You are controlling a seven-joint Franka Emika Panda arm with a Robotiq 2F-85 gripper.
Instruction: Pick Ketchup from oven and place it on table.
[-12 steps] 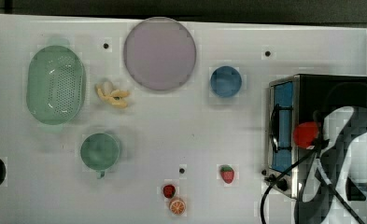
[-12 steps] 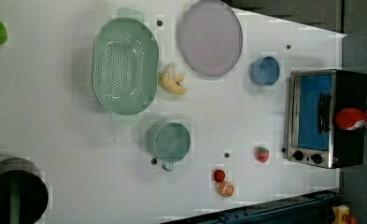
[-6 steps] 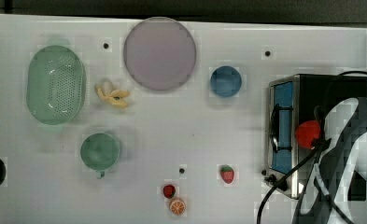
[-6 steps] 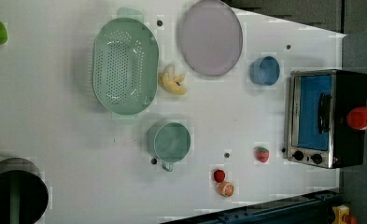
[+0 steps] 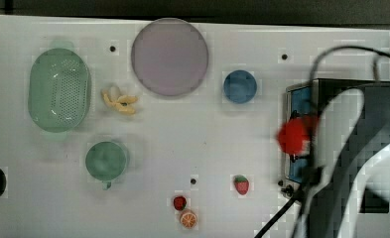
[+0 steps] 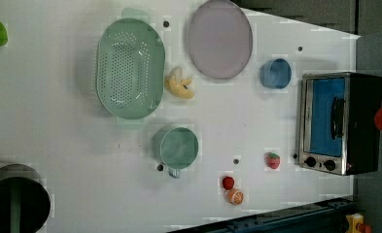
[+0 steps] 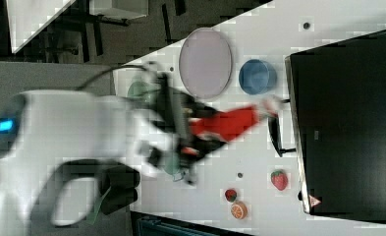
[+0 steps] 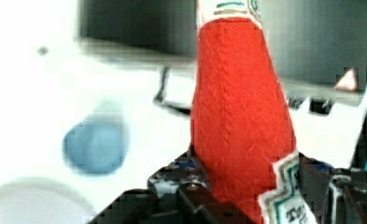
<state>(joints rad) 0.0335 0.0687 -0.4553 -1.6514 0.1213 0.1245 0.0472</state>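
1. Already the pick looks made: the red squeeze bottle of Ketchup (image 8: 239,121) sits between the jaws of the black gripper (image 8: 246,196), which pinch its lower body; its white label shows by the grip.

2. Right now the Ketchup is in the air. The right view shows it lying roughly level, cap end toward the boxy black-topped toaster oven (image 7: 345,118), just short of the dark door handle and over the white rectangular table (image 7: 259,162). The top view shows a red blur at the oven's glass front.

3. Judging by that, the bottle is clear of the oven but close to it, so the carry away from the oven seems well under way.

4. What is left: move the bottle over open tabletop, lower it, spread the jaws and let go. Nothing shows it resting on the table yet.

5. Free white surface lies in the top view between the small blue bowl (image 5: 240,86) and the little red strawberry (image 5: 241,184), which I judge a fair spot.

6. Motion blur on the white arm (image 7: 72,132) suggests it is moving.
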